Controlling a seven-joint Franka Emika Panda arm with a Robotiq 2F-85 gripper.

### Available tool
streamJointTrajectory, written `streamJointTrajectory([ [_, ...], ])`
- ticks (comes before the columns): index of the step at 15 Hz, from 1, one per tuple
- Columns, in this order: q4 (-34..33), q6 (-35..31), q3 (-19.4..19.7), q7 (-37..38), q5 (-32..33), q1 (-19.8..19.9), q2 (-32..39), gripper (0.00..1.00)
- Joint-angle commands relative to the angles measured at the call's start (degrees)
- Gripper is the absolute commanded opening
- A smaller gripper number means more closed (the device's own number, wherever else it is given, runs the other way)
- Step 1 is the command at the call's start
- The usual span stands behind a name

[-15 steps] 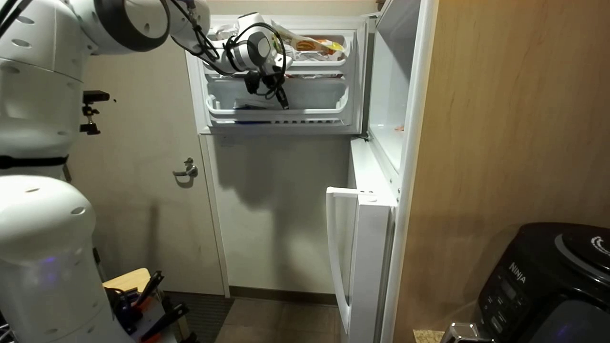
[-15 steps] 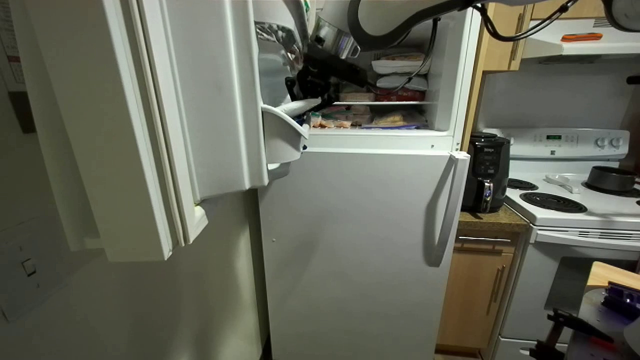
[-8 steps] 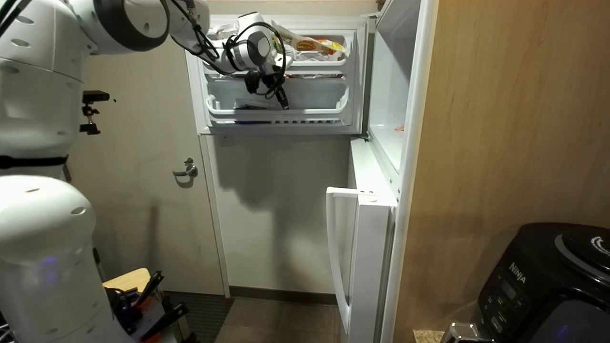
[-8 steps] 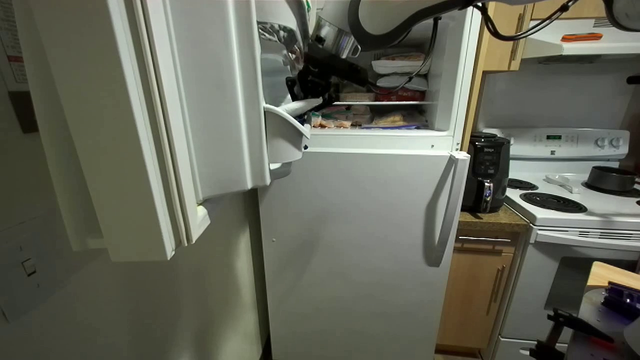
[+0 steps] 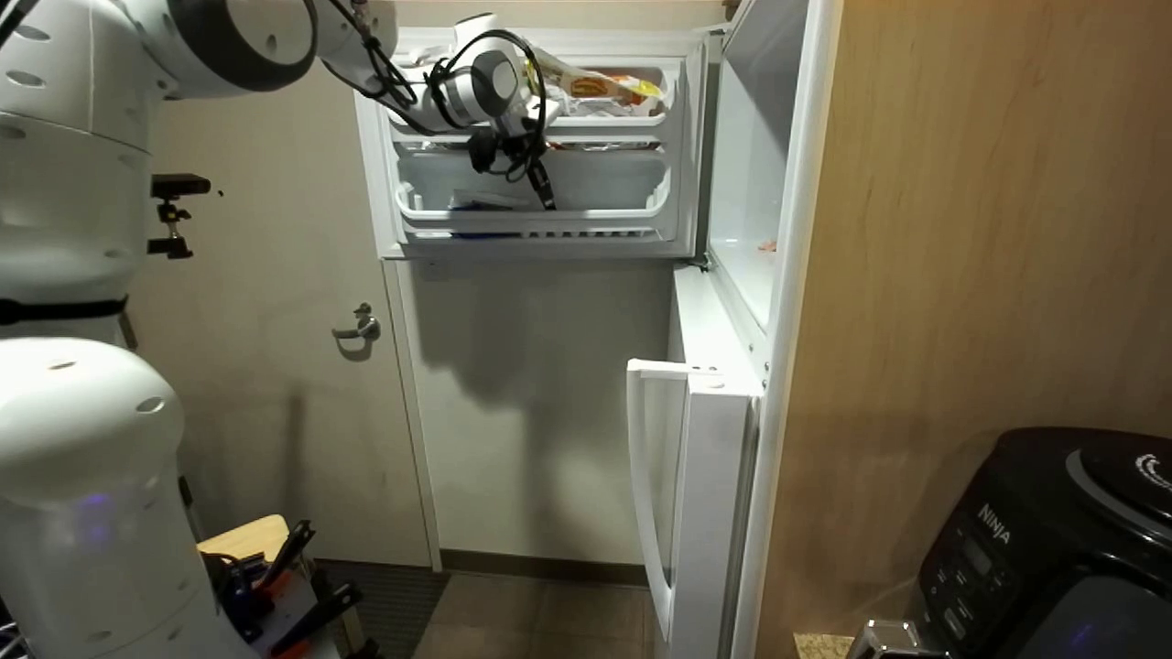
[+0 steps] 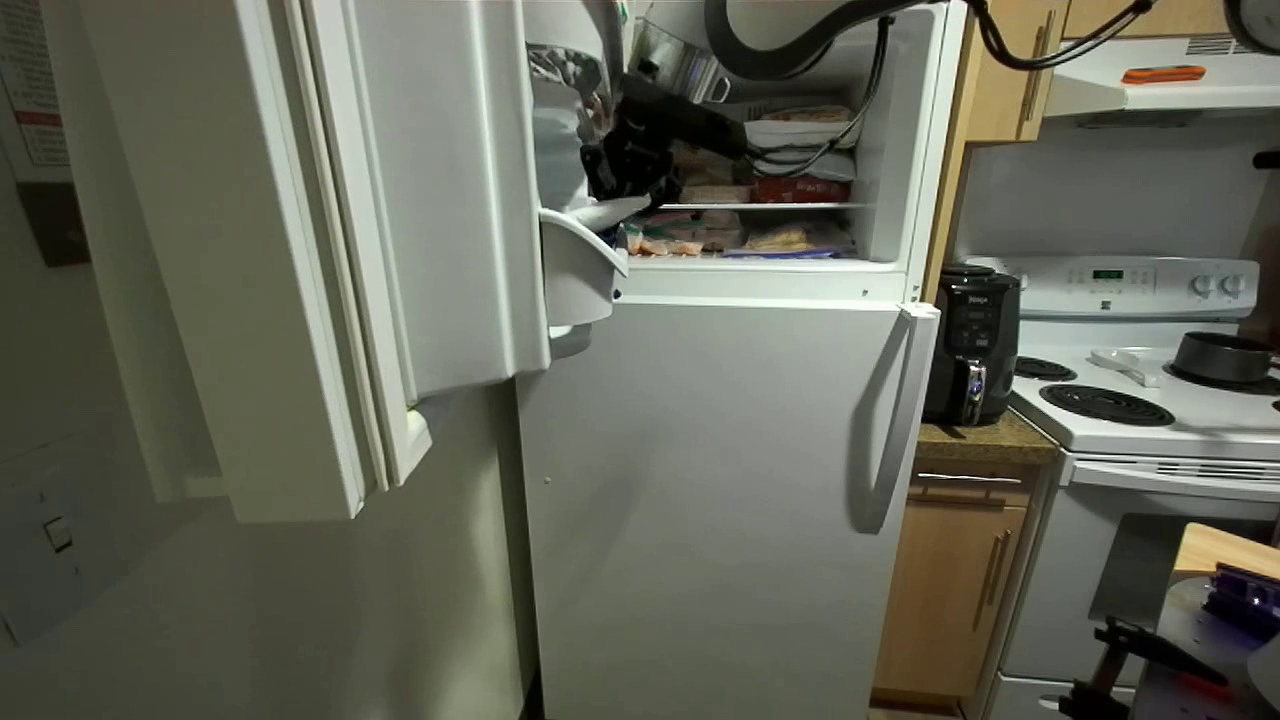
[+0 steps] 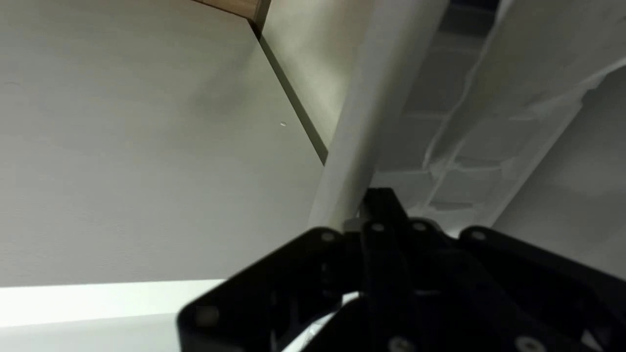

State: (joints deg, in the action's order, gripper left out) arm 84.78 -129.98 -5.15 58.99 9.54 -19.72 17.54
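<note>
Fingers (image 7: 384,208), pressed together, sit at the lower bin (image 5: 600,214) of the open freezer door (image 6: 430,200), white and moulded, bagged packages (image 5: 609,89) crowding its upper bin (image 5: 600,122).

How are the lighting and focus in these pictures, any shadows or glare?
Wrist view: the end effector is nearly black and out of focus, the freezer ledge almost washed out; in an exterior view, a broad shadow darkens the wall and purple glare marks the robot's base; in an exterior view, the handle casts a shadow on the fridge door.
</note>
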Motion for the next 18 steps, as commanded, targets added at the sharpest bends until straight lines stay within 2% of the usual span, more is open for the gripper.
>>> streamJointTrajectory([
  [1,3.24,3.36,0.2,1.91,1.43,0.04,-4.49,0.0],
  [12,4.71,5.03,0.15,2.07,1.5,0.22,-6.0,0.0],
  [18,8.56,-0.04,0.41,2.86,2.02,0.55,-8.57,0.0],
])
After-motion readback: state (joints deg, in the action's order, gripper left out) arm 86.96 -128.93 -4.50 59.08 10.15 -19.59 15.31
